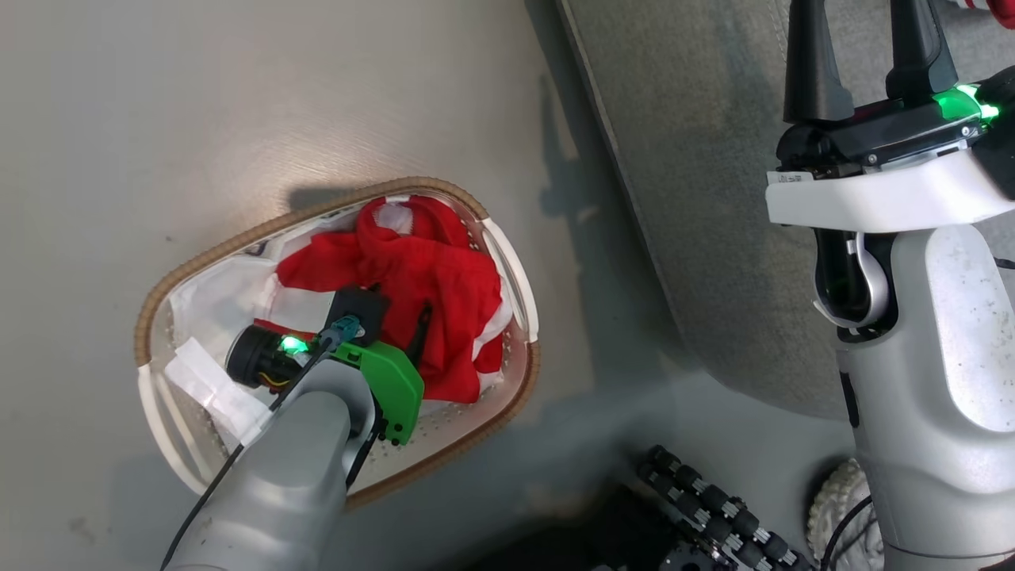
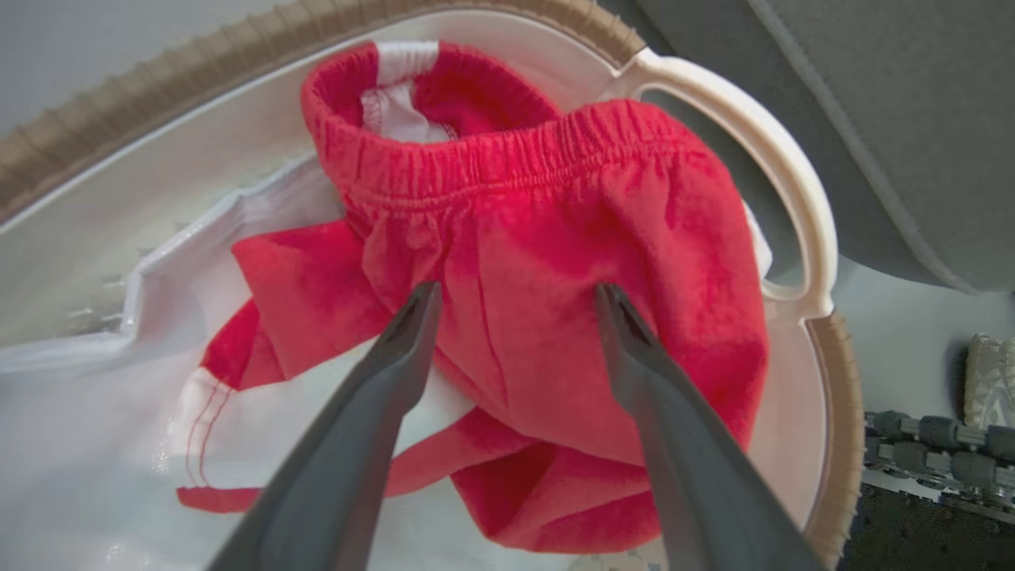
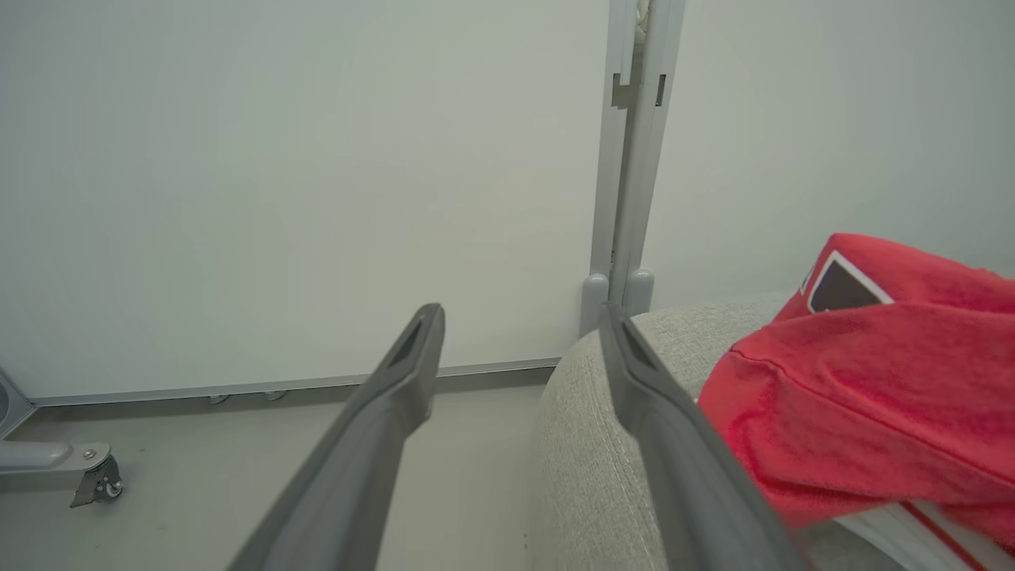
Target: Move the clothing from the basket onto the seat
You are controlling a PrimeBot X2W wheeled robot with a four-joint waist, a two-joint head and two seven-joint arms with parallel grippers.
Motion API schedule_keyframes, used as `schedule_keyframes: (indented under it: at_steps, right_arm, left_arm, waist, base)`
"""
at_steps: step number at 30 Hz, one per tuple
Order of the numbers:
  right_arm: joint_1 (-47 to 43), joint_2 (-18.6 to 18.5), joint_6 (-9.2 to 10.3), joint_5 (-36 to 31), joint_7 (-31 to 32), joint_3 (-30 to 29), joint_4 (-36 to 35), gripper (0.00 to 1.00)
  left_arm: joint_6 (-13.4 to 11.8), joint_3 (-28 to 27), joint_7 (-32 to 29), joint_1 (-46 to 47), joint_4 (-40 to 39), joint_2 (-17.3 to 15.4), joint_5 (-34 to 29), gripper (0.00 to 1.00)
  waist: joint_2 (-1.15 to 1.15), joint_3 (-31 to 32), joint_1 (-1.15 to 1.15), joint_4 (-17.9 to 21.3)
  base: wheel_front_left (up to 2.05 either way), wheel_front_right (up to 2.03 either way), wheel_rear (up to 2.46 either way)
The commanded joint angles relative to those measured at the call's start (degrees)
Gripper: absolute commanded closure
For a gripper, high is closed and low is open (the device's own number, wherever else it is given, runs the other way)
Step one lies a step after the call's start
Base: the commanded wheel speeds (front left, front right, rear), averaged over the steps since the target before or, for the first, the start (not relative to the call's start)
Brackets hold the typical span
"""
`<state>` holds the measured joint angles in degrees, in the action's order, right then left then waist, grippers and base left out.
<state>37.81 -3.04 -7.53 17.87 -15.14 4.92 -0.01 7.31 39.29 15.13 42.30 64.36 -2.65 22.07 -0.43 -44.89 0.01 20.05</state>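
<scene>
**A:** Where is the clothing, going by the basket (image 1: 238,238)?

**B:** One piece, the red shorts (image 1: 428,277), lies bunched inside the basket on the white liner cloth (image 1: 214,301). Its elastic waistband is turned toward the basket's far rim. The second red garment (image 3: 872,396) (it carries a dark patch edged in white) is out of the basket, lying on the seat (image 1: 714,198).

**A:** And where is the seat?

**B:** On the robot's right of the basket. It is near the basket's white handle but apart from it, with a strip of floor (image 1: 587,317) between them.

**A:** What about the left gripper (image 2: 515,297)?

**B:** It points down into the basket with its jaws spread wide. The two fingers stand either side of a stretch of the shorts just below the waistband. Nothing is pinched between them, and I cannot tell whether the tips press the cloth.

**A:** And the right gripper (image 1: 860,32)?

**B:** It is well apart from the basket, over the seat's near edge, and it too is spread wide with nothing in it. The second garment lies just beside one finger, the one farther from the basket. I cannot tell whether they touch.
</scene>
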Motion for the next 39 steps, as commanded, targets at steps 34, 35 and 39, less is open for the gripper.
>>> schedule_keyframes:
  at_steps: [34,35,39]
  right_arm:
    - [0.2,0.0,0.08,-0.9,0.0,-0.9,0.1,0.00]
    - [0.0,0.0,0.08,-1.0,0.0,-0.9,0.3,0.00]
    - [-0.6,0.0,0.08,-1.3,0.0,-0.9,0.9,0.00]
  left_arm:
    - [0.2,18.3,-3.3,6.8,1.7,-0.4,14.6,1.00]
    - [0.2,19.0,-2.8,6.6,1.5,-0.4,15.3,1.00]
    - [0.2,20.4,-1.2,6.4,0.6,-0.4,17.6,1.00]
  waist:
    - [0.43,-4.8,-0.01,-1.5]
    - [0.43,-4.3,-0.01,-1.6]
    - [0.43,-2.4,-0.01,-2.2]
  base:
    - [0.02,0.02,0.02]
    - [0.00,0.00,0.00]
    - [0.00,0.00,0.00]
